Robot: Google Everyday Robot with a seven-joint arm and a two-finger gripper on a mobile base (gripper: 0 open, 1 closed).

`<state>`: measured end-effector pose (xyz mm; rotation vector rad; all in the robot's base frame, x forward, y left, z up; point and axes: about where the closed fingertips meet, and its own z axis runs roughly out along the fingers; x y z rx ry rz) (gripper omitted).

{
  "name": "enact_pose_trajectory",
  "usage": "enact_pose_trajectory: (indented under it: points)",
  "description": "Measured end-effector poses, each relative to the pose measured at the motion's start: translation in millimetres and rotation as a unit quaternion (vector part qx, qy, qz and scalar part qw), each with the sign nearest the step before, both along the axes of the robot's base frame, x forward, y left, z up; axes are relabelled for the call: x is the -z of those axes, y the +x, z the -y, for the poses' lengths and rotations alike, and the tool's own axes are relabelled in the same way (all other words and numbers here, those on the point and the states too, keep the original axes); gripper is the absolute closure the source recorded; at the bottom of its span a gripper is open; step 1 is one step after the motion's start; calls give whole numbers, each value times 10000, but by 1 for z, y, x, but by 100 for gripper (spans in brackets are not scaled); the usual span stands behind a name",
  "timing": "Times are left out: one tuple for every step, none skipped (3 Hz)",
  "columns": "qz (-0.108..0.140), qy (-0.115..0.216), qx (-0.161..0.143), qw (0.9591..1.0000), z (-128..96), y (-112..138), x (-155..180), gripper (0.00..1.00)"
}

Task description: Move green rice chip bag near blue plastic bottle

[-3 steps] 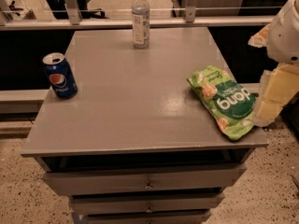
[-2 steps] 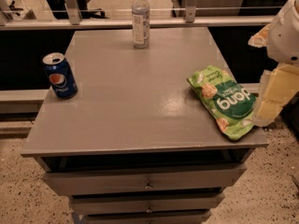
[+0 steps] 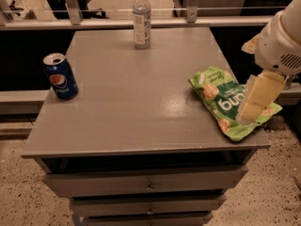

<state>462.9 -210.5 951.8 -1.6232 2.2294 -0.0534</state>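
The robot's pale cream claw (image 3: 251, 108) hangs at the right front corner of the grey worktop (image 3: 141, 102), slanting down and leftward from the arm's rounded white housing (image 3: 282, 41). The claw is fully open and has hold of nothing.

The crinkly bright green rice chip bag (image 3: 218, 95), with its dark green oval and white lettering, lies flat directly under the claw and spreads out to the claw's left. The claw's lower end covers the bag's right part in this view. The bag's front right corner pokes a little past the worktop's edge, just below the claw.

The small clear, faintly bluish plastic bottle (image 3: 141, 18) with a white screw cap stands upright well apart from the claw, far to its left and at the back edge of the worktop. The bag and the bottle are well apart.

A blue Pepsi can (image 3: 60, 76), opened on top, stands upright far to the claw's left, near the worktop's left edge.

Below the claw and to its left, grey drawer fronts (image 3: 148, 182) with small knobs sit under the worktop.
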Motion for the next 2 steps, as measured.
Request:
enact_pose_trajectory:
  points:
    - [54, 290, 341, 9990, -7, 33, 28, 0]
    - [146, 547, 747, 9956, -9, 65, 53, 0]
